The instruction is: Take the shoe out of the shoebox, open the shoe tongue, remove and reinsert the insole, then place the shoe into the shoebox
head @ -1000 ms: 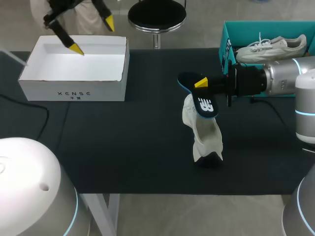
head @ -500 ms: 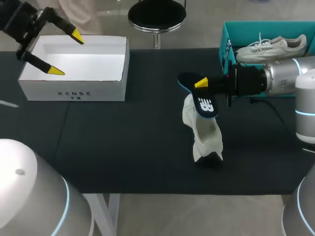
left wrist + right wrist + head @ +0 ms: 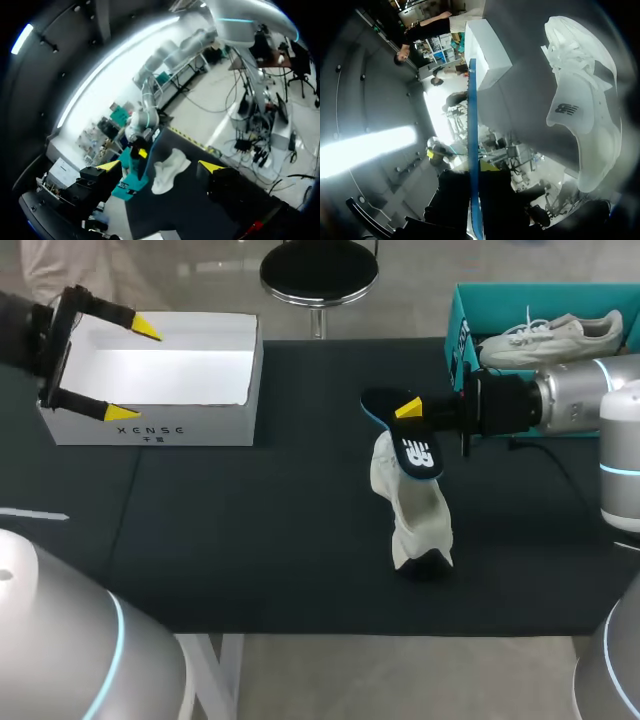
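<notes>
One pincer [image 3: 408,412] (right, held level) grips insole [image 3: 419,453].

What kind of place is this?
Probably a robot lab: on a black-covered table, the right gripper holds a black insole by a white sneaker, and the open left gripper hovers by a white cardboard shoebox.

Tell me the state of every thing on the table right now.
shoebox: open, empty.
shoe: on the table, outside the shoebox, insole out.
insole: held over the shoe by the right claw.
left claw: open, by the shoebox.
right claw: shut on the insole.
</notes>
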{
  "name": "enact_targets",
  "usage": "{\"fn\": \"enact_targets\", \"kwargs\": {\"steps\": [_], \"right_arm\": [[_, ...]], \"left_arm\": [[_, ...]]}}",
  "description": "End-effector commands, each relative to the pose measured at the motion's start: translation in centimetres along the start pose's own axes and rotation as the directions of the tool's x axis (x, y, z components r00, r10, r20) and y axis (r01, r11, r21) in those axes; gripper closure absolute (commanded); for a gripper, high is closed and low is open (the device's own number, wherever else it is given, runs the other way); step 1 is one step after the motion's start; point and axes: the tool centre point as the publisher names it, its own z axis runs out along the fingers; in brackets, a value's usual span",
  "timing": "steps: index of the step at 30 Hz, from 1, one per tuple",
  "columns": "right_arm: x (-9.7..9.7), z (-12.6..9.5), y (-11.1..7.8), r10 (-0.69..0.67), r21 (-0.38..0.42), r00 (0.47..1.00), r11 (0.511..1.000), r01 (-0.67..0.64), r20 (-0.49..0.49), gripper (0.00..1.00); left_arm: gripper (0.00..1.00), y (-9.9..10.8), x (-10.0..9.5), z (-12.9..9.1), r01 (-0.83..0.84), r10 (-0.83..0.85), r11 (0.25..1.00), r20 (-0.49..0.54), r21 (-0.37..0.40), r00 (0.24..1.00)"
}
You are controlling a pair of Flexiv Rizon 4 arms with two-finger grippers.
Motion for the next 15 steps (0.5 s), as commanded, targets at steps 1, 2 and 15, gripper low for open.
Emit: {"fn": "enact_targets", "kwargs": {"steps": [1, 2, 15], "right_arm": [[-0.1, 0.1, 0.1, 0.000, 0.000, 1.000, 1.000, 0.000, 0.001, 1.00], [-0.1, 0.1, 0.1, 0.000, 0.000, 1.000, 1.000, 0.000, 0.001, 1.00], [-0.1, 0.1, 0.1, 0.000, 0.000, 1.000, 1.000, 0.000, 0.001, 1.00]], "left_arm": [[0.00, 0.5, 0.5, 1.2, -0.048, 0.043, 0.999, 0.205, 0.021, 0.978], [0.00, 0.5, 0.4, 1.5, -0.056, 0.050, 0.998, 0.205, 0.024, 0.978], [0.00, 0.8, -1.0, 5.9, -0.114, 0.103, 0.993, 0.212, 0.040, 0.972]]}}
